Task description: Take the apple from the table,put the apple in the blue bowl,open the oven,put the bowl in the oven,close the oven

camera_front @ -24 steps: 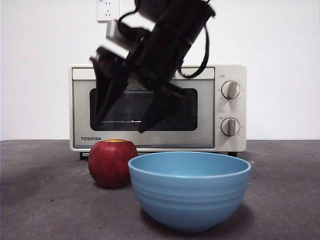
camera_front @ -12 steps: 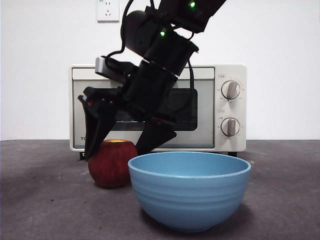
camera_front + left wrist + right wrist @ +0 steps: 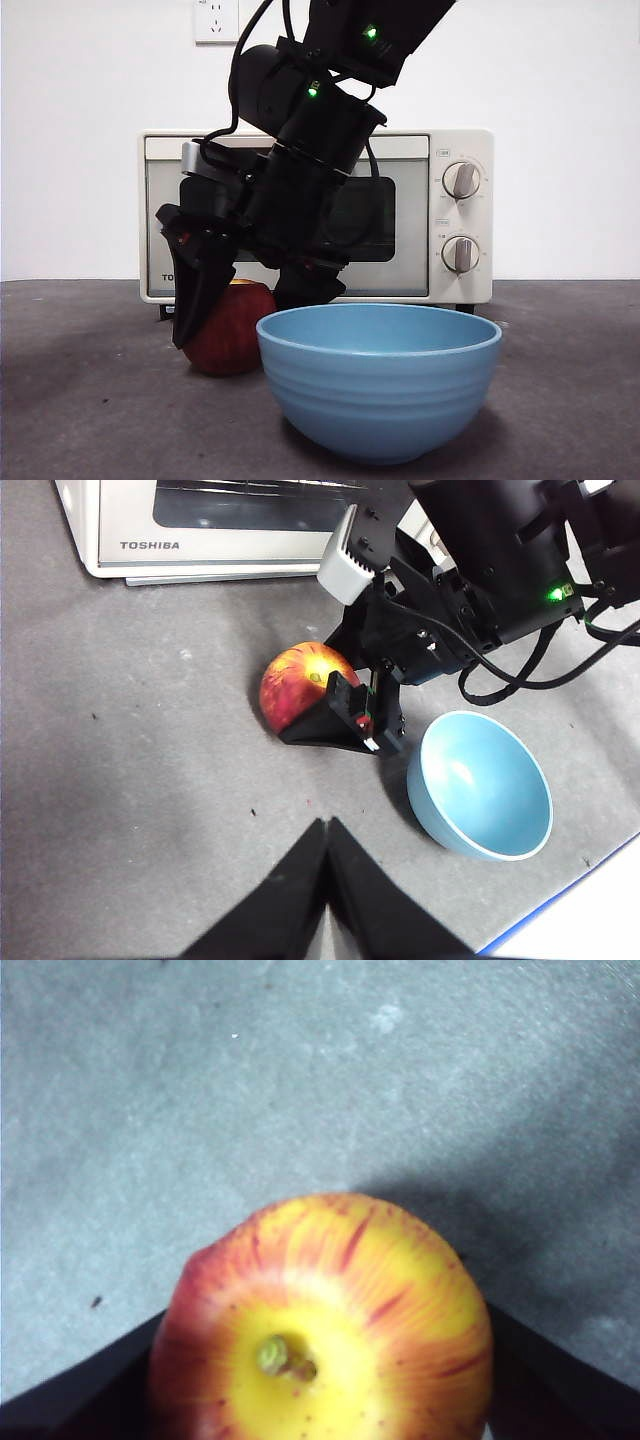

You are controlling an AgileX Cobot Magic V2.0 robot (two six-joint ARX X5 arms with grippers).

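Observation:
The apple [image 3: 235, 335] stands on the table [image 3: 80, 400], just left of and behind the blue bowl [image 3: 380, 385]. My right gripper [image 3: 243, 320] has come down over it and closed on it, with one jaw on each side of the fruit. In the right wrist view the apple [image 3: 330, 1330] fills the gap between the two jaws, its yellow stem patch facing up. In the left wrist view the apple [image 3: 300, 675] and the empty bowl [image 3: 480, 785] lie below my left gripper [image 3: 325, 825], which hangs shut and high above the table. The oven [image 3: 420, 210] stands behind, door closed.
Two round knobs [image 3: 461, 180] sit on the oven's right side. A wall socket [image 3: 215, 18] is above the oven. In the left wrist view a pale table edge [image 3: 580, 920] runs close to the bowl.
My right gripper has dropped from in front of the oven door to the apple, its jaws now straddling it. Apple and bowl have not moved.

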